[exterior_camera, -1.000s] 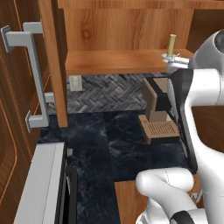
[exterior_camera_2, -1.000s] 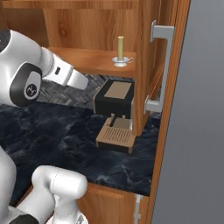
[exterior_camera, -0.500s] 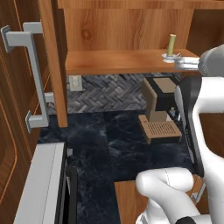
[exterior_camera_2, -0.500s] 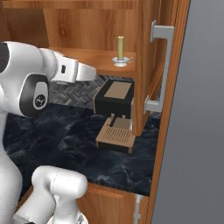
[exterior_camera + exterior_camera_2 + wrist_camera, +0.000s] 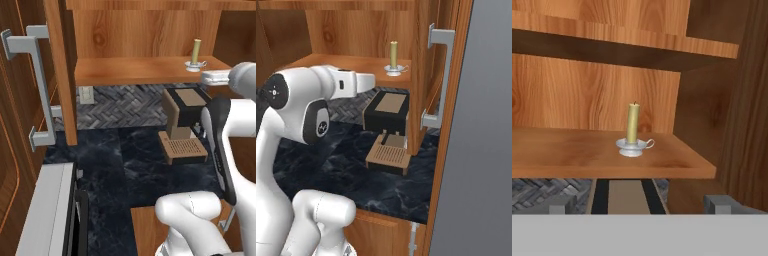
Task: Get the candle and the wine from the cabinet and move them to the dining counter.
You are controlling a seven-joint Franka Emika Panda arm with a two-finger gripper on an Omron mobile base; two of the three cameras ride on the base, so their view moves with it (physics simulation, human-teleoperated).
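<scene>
Apparently candle [image 5: 632, 135] upright near shelf [image 5: 572, 155] edge

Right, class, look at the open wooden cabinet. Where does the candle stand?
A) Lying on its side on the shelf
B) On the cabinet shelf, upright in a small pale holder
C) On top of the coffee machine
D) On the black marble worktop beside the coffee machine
B: the candle stands upright in its pale holder on the cabinet shelf, above the coffee machine on the worktop.
</scene>
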